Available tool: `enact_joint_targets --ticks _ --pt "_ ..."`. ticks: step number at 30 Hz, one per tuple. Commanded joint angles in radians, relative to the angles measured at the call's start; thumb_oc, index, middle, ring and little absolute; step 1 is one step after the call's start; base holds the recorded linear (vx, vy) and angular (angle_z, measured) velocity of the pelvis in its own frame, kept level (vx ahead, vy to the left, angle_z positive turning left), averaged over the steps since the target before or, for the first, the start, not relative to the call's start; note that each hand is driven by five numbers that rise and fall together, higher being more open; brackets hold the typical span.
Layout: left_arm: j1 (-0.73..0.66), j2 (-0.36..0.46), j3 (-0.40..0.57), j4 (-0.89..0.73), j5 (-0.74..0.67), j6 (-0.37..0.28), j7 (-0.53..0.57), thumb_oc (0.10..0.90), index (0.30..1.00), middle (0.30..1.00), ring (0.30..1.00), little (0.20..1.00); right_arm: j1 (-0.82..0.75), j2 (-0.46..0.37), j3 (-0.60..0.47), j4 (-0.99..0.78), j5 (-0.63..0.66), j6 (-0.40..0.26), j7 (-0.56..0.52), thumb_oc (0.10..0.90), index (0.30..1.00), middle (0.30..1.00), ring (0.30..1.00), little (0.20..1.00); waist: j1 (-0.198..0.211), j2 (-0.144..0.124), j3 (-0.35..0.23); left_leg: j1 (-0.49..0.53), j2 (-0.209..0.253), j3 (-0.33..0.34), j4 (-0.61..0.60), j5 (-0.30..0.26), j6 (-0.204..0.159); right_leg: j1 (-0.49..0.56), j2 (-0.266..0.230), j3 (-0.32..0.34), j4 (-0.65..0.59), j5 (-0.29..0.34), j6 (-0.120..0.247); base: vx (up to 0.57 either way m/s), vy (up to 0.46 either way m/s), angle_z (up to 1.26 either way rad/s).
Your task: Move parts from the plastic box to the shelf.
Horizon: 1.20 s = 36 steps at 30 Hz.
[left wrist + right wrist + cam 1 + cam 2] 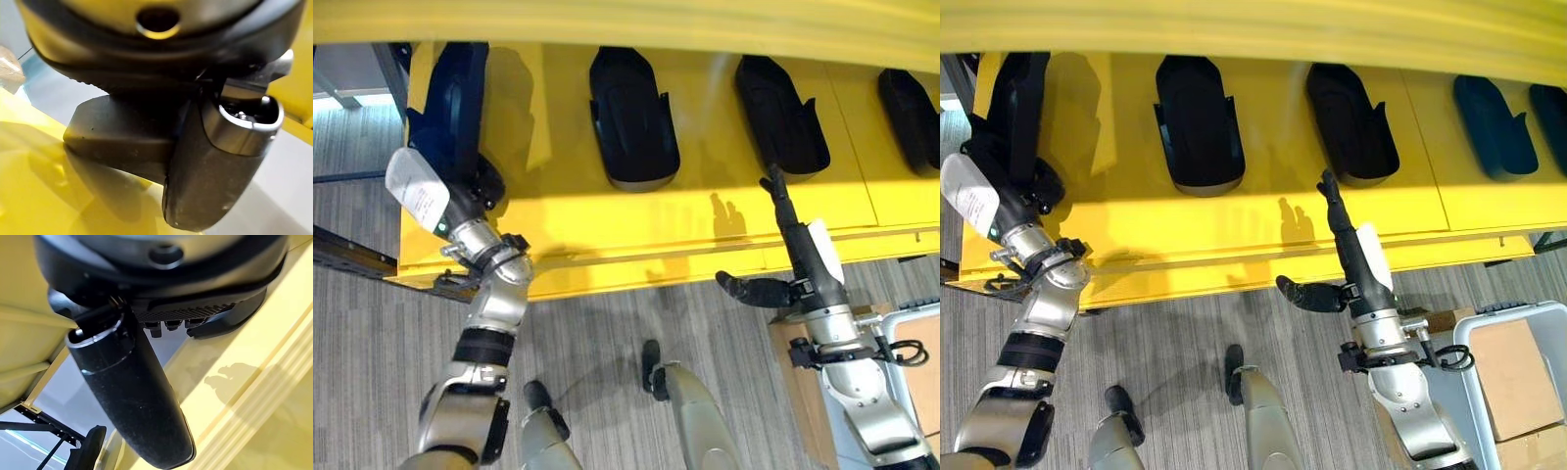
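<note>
A long yellow shelf [705, 225] is stretching across the far side of the scene from left to right. Black moulded parts are lying on it in a row: one near the middle [631, 117], one to its right [781, 115], and another at the far right edge [911, 117]. A fourth dark part [458, 98] is sitting at the left end of the shelf, and the left hand [460, 191] is reaching up against its near end. Whether the fingers are curling round that part or lying flat on it cannot be told, since the hand's own bulk is hiding them in the head views and in the left wrist view.

At the near right corner, a pale plastic box [1538, 323] is standing on the floor with brown cardboard pieces [1508, 377] lying inside it.

The right hand [793, 245] is hovering over the near edge of the shelf, just short of the second part from the right. Its fingers are stretching straight toward the shelf, its thumb is sticking out to the left, and it is holding nothing.
</note>
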<state>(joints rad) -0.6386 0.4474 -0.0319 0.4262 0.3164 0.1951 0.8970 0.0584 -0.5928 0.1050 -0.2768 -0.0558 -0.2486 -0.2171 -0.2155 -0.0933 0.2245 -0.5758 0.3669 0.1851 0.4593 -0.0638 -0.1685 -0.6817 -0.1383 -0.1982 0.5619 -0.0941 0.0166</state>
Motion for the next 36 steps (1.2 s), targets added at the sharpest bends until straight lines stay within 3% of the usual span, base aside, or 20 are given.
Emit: enact_joint_targets --ticks 1,19,36 --pt "-0.056 0.040 -0.051 0.052 -0.019 -0.078 0.058 0.400 0.300 0.300 0.300 0.300 -0.031 -0.058 -0.019 -0.112 0.037 -0.104 -0.034 0.900 1.000 1.000 1.000 1.000 -0.029 0.046 -0.178 -0.024 0.061 -0.061 0.001 0.002 -0.020 0.040 -0.025 0.031 -0.048 -0.010 0.086 0.11 -0.020 0.00" --pt "-0.092 -0.010 -0.087 0.230 -0.171 -0.076 0.017 0.400 0.300 0.300 0.300 0.300 -0.020 -0.083 0.000 -0.122 0.044 -0.098 -0.030 0.900 1.000 1.000 1.000 1.000 -0.028 0.043 -0.168 -0.040 0.060 -0.071 -0.005 0.013 -0.015 0.044 -0.027 0.016 -0.062 -0.003 0.081 0.01 -0.001 0.00" --pt "-0.019 -0.014 -0.052 0.186 -0.176 -0.069 0.019 0.400 0.300 0.300 0.300 0.300 -0.008 -0.094 -0.005 -0.128 0.038 -0.096 -0.026 0.900 1.000 1.000 1.000 1.000 -0.009 0.034 -0.155 -0.032 0.059 -0.072 -0.006 0.009 -0.013 0.048 -0.024 0.020 -0.063 -0.003 0.077 0.00 0.000 0.00"
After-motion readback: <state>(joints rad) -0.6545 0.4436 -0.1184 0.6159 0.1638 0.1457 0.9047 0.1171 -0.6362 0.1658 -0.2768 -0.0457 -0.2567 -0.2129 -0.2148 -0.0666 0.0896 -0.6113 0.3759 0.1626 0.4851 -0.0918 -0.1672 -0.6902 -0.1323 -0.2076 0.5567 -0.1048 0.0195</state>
